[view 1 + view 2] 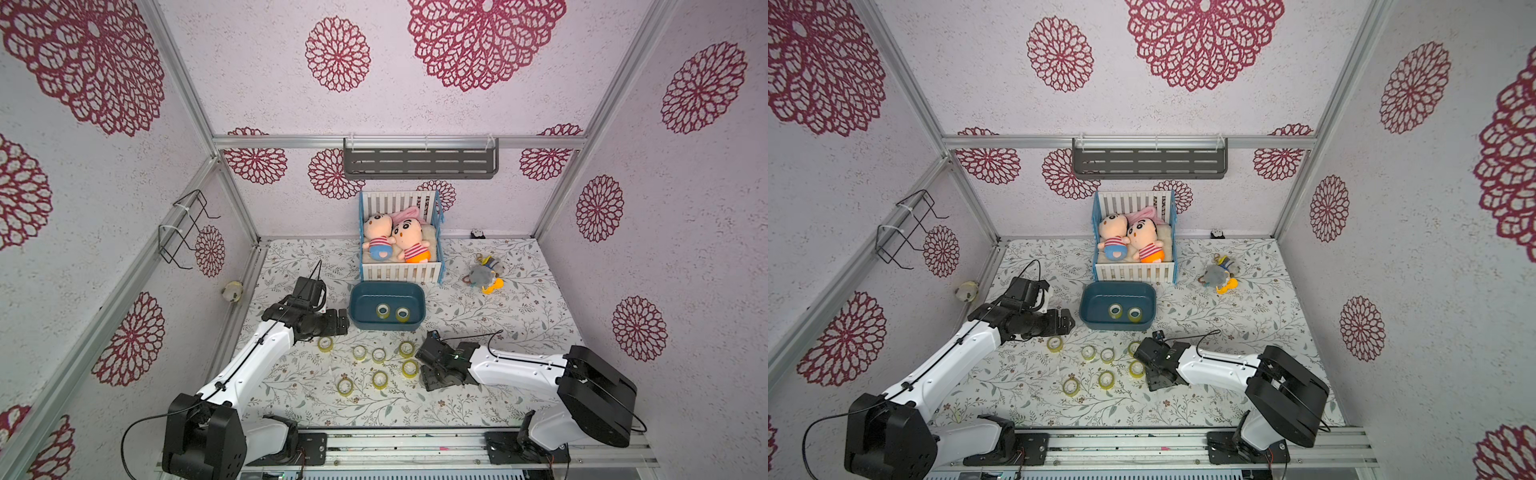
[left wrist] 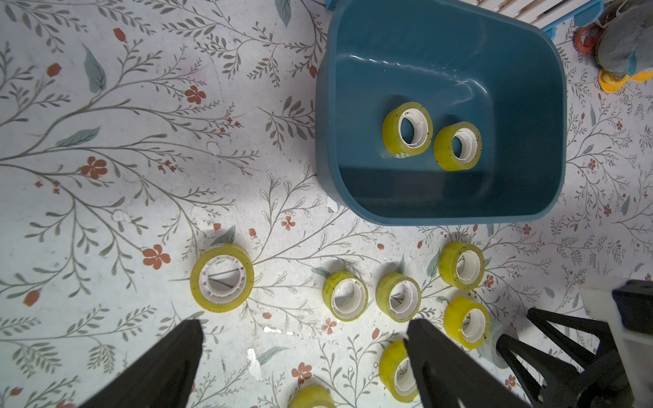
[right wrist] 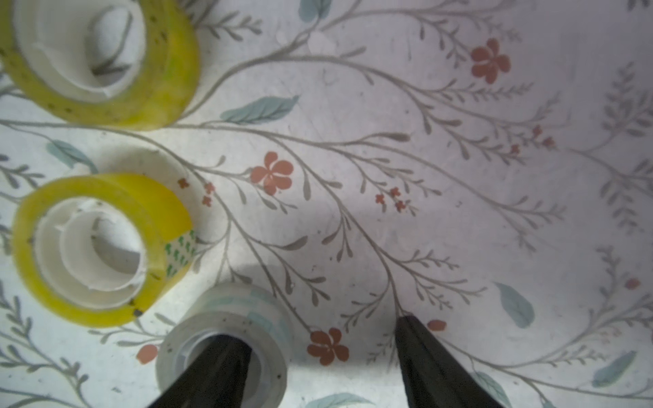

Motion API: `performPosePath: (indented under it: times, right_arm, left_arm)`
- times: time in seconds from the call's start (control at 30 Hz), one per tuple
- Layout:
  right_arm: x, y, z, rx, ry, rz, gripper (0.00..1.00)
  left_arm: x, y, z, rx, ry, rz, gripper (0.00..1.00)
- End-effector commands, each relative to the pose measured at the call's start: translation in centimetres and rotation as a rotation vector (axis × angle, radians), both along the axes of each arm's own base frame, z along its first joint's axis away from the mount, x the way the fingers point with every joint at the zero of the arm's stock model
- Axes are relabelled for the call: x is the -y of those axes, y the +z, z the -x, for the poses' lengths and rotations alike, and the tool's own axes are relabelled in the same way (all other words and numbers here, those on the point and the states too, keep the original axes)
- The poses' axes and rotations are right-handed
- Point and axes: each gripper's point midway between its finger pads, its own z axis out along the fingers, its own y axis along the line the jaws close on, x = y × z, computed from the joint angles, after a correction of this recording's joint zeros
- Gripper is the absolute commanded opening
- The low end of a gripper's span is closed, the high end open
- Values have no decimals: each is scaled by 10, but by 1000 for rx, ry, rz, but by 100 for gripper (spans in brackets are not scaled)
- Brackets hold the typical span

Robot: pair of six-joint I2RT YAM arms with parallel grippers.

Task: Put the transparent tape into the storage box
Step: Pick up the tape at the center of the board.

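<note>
Right fingers wide apart, gripping nothing, one tip inside the core of the clear tape roll; closing may skid it against the nearby yellow roll.

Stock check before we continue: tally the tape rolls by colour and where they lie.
Yellow rolls in the storage box: 2
Yellow rolls on the table: 7
Clear roll on the table: 1
Total: 10

I see the storage box holding two tape rolls; eight loose rolls lie at its six o'clock on the table.
</note>
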Motion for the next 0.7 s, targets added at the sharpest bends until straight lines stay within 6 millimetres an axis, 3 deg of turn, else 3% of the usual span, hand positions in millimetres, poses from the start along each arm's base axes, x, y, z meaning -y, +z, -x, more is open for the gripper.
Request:
performPosePath:
  times: [0.0,0.1,0.23,0.3,0.47,0.67]
  right_arm:
    - [2,-6,-1,4,-17,29,68]
    - [3,-9,-1,3,-18,40,59]
    - [11,-11,2,9,-28,75,34]
    - [14,-9,2,20,-36,74,26]
    - [24,6,2,61,-70,62,14]
    - [31,32,0,119,-107,14,8]
  left_arm:
    - [3,11,-5,33,-11,0,97]
    - [2,11,-5,33,-10,-2,97]
    - [2,12,-5,35,-8,-5,97]
    - [2,12,-5,35,-8,-5,97]
    - [1,12,-5,35,-7,-6,97]
    - [-3,15,-5,48,5,-23,97]
